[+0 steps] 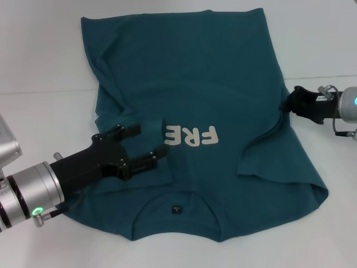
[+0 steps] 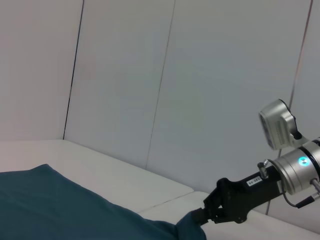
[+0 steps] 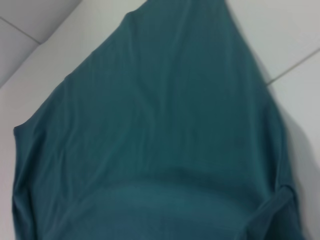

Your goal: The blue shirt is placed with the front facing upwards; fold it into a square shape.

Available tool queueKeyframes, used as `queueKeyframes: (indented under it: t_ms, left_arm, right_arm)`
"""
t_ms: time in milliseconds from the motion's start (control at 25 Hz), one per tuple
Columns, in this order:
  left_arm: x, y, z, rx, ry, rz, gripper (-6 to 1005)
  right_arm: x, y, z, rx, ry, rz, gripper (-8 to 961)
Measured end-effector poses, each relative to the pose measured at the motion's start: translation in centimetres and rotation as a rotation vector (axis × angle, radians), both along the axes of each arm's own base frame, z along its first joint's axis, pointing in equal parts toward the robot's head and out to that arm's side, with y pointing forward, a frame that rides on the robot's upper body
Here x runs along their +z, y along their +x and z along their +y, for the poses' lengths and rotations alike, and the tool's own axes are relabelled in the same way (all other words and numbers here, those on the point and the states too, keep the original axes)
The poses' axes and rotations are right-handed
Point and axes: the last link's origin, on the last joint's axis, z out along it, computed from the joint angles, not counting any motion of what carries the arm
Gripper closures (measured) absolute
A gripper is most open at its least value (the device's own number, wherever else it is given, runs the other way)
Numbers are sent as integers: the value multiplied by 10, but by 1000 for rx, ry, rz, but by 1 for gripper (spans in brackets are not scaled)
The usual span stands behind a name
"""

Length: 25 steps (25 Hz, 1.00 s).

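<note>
Folding the large teal-blue cotton T-shirt, lying on the white table with both sleeves turned in, needs care: the left gripper, jaws spread, hovers above it; the right gripper pinches its edge and is about to let it go.

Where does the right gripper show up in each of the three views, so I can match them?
Head view: right gripper at the picture's right edge, on the blue shirt's side edge.
Left wrist view: same gripper low right, meeting the shirt's edge.
Right wrist view: not visible; only shirt.
Shared landmark: the blue shirt.
</note>
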Motion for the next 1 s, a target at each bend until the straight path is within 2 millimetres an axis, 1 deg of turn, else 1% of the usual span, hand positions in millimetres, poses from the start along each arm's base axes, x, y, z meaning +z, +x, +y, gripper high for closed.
queueKeyframes:
  t_ms: [360,480,560,720,760,880,1000]
  left_arm:
    - [0,-1,-1,0,2,2,123]
    - [0,-2,-1,2,5,2,123]
    - [1,-3,-1,4,10,2,124]
    - [7,-9,-1,33,37,-12,124]
    - [9,-11,0,46,46,-19,124]
    - [20,-19,1,105,74,-57,124]
    - [32,-27,0,163,81,-87,123]
  right_arm:
    - [-9,-19,10,47,19,-4,873]
    - [-11,-21,11,55,18,-4,731]
    - [-8,-22,11,72,22,-4,637]
    - [6,-21,5,129,46,36,439]
    - [12,-19,1,147,58,57,390]
    - [28,-17,-12,213,87,97,312]
    - [42,-8,-34,305,112,112,235]
